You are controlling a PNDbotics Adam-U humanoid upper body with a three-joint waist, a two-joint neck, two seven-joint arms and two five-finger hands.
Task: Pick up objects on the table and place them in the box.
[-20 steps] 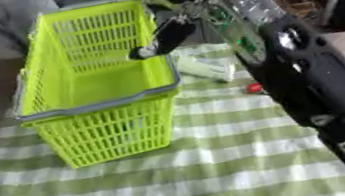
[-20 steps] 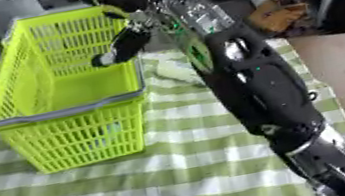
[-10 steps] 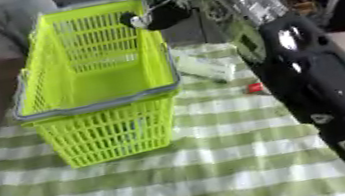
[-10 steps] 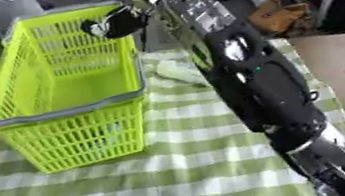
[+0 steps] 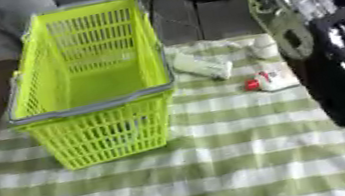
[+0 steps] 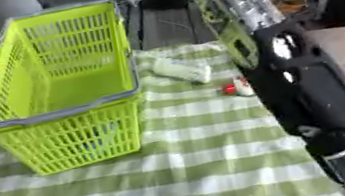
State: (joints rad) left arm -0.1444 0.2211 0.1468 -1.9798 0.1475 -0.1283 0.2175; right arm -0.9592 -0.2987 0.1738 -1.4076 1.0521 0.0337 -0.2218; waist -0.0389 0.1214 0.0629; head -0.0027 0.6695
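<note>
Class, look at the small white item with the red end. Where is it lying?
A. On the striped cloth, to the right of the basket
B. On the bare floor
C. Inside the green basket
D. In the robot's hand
A: the small white item with the red end lies on the striped cloth, right of the green basket and apart from it.

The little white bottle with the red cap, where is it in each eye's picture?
Left eye view: the small white bottle with a red cap lies right of centre on the green checked cloth.
Right eye view: it shows half hidden beside the black arm.
Shared landmark: the lime-green plastic basket, to its left.
</note>
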